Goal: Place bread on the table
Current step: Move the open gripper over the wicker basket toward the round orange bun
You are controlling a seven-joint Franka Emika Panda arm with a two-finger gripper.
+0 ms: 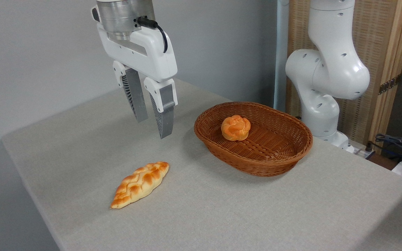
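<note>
The table [222, 216] is the largest element, a broad flat top covered in light grey-beige woven cloth of fine, even weave, with a rounded corner at the far side and a straight left edge falling away to a plain grey wall. At the right, the robot arm [326, 76] rises from the table's far right edge as a column of smooth, glossy white rounded housings with small round recesses; behind it stands a panel of pale woven material framed in light wood. On the right half of the table sits a basket [274, 164], oval, shallow and woven of reddish-brown wicker, with a thick braided rim and an open lattice floor. The gripper [154, 127] hangs above the far left part of the table, well clear of the cloth, on a white moulded body below a brushed metal cylinder with a black cable; its two long grey fingers, ribbed along their inner edges, point downward with the jaws parted by a moderate gap and holding nothing. On the near left of the table lies a braided loaf [140, 184], elongated and pointed at both ends, with orange-brown plaits and paler sides. The bread [236, 128], a small roundish knotted bun of orange-golden colour with a twisted top, rests inside the basket near its far left wall, to the right of the gripper.
</note>
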